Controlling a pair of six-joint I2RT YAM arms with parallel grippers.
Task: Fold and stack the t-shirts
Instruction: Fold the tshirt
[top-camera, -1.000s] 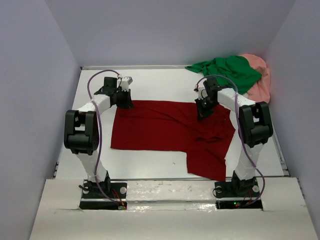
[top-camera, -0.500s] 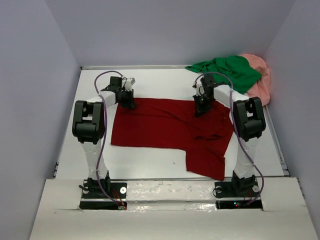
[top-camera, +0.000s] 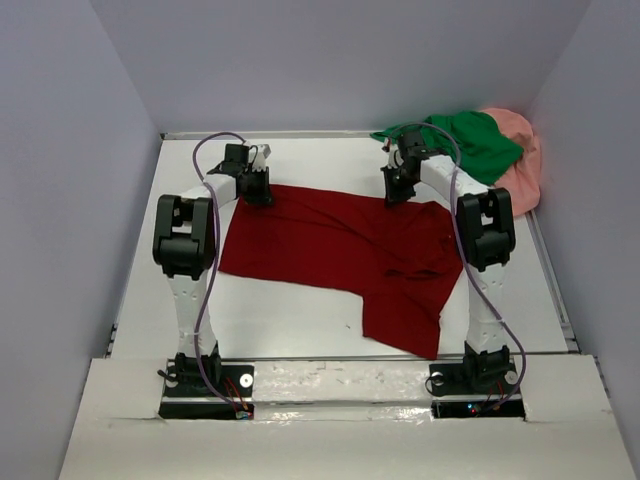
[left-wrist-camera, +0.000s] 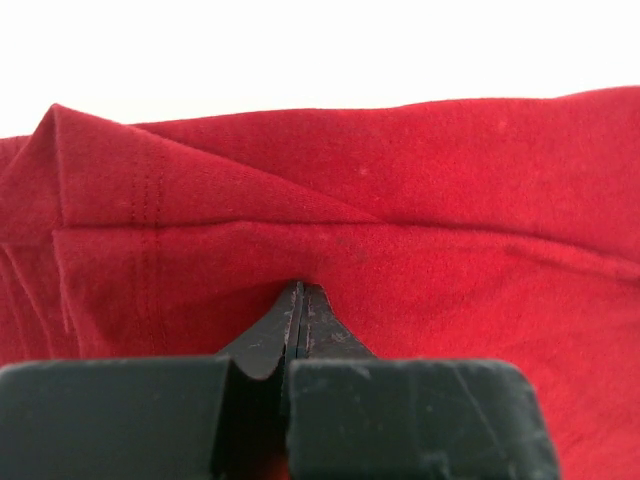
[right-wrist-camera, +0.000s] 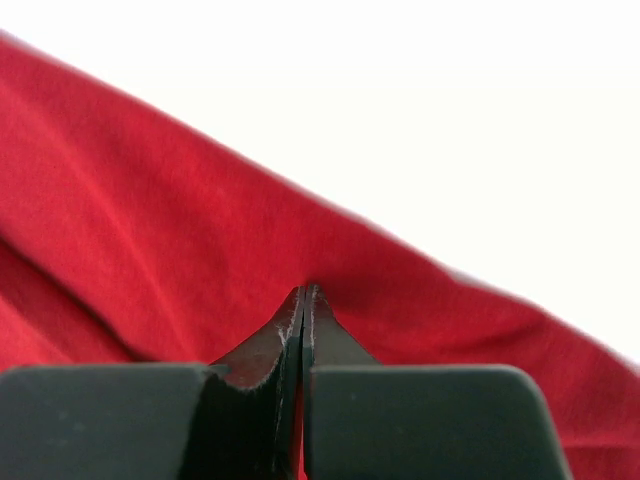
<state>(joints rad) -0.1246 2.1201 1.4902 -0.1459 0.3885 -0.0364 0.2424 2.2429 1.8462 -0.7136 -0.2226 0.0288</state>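
Observation:
The dark red t-shirt lies spread on the white table, one part hanging toward the near edge. My left gripper is shut on the shirt's far left edge; the left wrist view shows its jaws pinched on red cloth. My right gripper is shut on the shirt's far right edge, its jaws closed on red cloth in the right wrist view. The green t-shirt and the salmon pink t-shirt lie bunched at the far right corner.
Grey walls enclose the table on three sides. The green and pink pile sits just behind and right of my right gripper.
Both grippers have moved toward the far wall, dragging the red shirt's far edge with them. The shirt has shifted away from the near edge.

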